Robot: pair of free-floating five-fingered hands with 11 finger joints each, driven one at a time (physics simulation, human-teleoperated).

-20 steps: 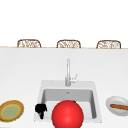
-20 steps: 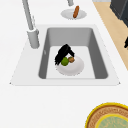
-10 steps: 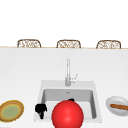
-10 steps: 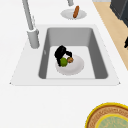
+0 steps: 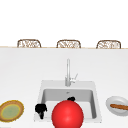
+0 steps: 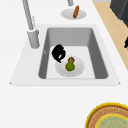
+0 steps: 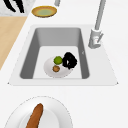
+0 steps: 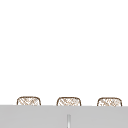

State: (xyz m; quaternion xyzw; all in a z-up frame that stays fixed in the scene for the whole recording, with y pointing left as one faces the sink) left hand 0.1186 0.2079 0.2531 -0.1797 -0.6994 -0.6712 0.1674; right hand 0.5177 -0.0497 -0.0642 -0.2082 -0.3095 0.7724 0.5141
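Left side view: the right hand (image 6: 58,53) is seen low inside the sink (image 6: 25,67), between the tap-side wall and a white plate (image 6: 78,70) lying flat on the basin floor. Its fingers are curled in, and nothing is seen clasped in them. A lime (image 6: 70,66) and a smaller brown piece (image 6: 71,59) rest on the plate. They are kept in place, it is judged, by the plate's shallow dish and level seat. The hand is set this deep because the plate lies at the bottom of the basin, below the rim.

In the right side view the curled fingers overlap the plate's tap-side edge. The lime lies just beside them towards the plate's middle, and the brown piece a little further off. Whether the edge is touched cannot be told.

The left hand (image 5: 40,109) hangs in the air by the sink's front left corner with its fingers relaxed and pointing downward, holding nothing. A red ball (image 5: 67,115) is shown in front of the basin in the front view. A yellow dish (image 5: 11,110) sits on the counter to the left, and a sausage (image 5: 119,106) on a white dish to the right.
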